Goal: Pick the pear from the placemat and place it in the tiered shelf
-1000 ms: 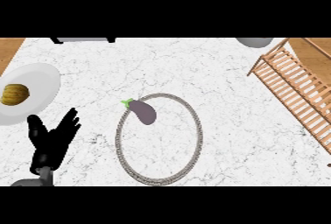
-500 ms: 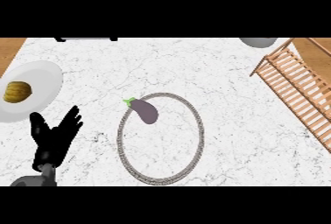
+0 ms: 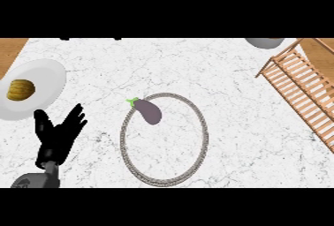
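Plate [image 3: 40, 77], white and smooth, far left. Left hand [image 3: 57, 137] below it — fingers spread, holding nothing. Purple eggplant-like fruit [image 3: 148, 111] (task says pear) lies right of that hand, long axis slanting, on the ringed placemat's [image 3: 195, 132] upper-left rim. Slatted wooden shelf [image 3: 303, 90] far right — well apart.

Counter [image 3: 248, 123]: white veined marble, smooth. Shelf [image 3: 303, 88]: light wood slats. Placemat [image 3: 194, 115] rim: rough, woven-looking. Plate [image 3: 46, 77]: white, glossy.
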Action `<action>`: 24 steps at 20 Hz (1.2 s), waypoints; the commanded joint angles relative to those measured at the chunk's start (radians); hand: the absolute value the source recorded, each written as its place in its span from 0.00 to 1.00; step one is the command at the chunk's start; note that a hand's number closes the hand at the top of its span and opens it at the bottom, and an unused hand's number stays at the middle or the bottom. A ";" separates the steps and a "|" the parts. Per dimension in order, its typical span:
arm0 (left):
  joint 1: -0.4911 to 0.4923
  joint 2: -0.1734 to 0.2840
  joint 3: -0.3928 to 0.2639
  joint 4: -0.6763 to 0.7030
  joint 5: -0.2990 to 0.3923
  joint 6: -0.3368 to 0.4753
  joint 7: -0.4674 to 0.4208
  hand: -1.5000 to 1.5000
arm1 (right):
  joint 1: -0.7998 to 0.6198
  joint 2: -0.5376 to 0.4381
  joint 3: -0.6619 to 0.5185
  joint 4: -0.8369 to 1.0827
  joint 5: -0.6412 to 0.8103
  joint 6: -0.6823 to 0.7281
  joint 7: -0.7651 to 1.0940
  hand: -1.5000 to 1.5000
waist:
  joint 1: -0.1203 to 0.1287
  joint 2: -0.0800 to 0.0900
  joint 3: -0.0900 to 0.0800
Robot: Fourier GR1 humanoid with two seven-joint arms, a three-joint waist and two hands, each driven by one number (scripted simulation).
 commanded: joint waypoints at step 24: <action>0.005 -0.045 0.028 -0.002 -0.061 -0.017 0.005 0.50 | 0.039 0.005 -0.189 0.068 0.032 -0.278 -0.050 0.00 | 0.011 0.004 0.000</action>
